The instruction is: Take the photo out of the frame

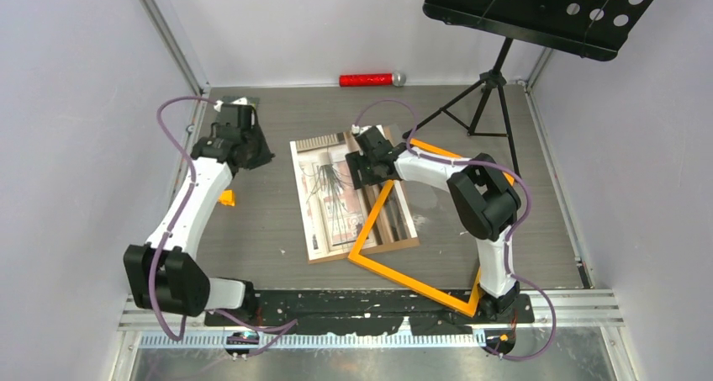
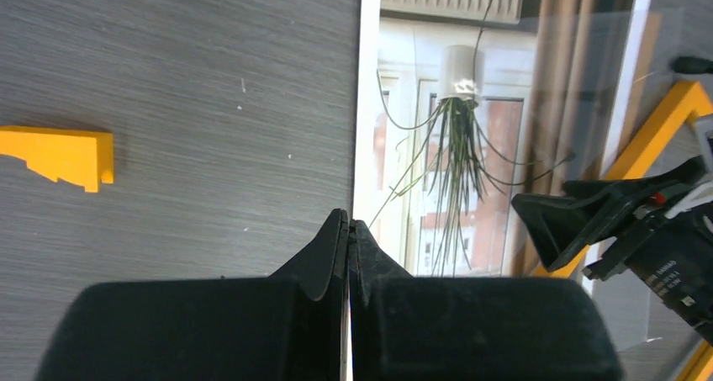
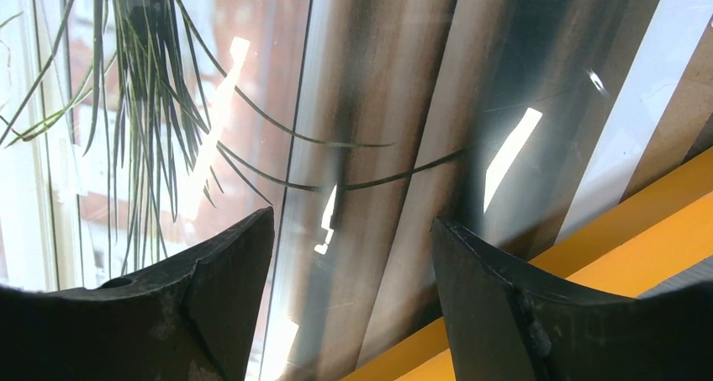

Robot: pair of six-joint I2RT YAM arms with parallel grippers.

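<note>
The photo (image 1: pixel 324 204), a spiky plant at a window with brown curtains, lies flat mid-table on a brown backing board (image 1: pixel 404 245). The orange frame (image 1: pixel 412 282) lies skewed, with its left rail across the photo's right part. My right gripper (image 1: pixel 357 172) is open just above the photo's upper right. In the right wrist view its fingertips (image 3: pixel 244 255) straddle the glossy curtain area (image 3: pixel 395 129), with the frame rail (image 3: pixel 639 230) beside them. My left gripper (image 1: pixel 256 156) is shut and empty, left of the photo. In the left wrist view it (image 2: pixel 347 225) points at the photo's (image 2: pixel 454 145) white left edge.
A small orange piece (image 1: pixel 226 198) lies on the table by the left arm, and it also shows in the left wrist view (image 2: pixel 59 154). A red glittery cylinder (image 1: pixel 366 80) lies at the back wall. A black music stand (image 1: pixel 538 7) on a tripod (image 1: pixel 483 95) stands at the back right.
</note>
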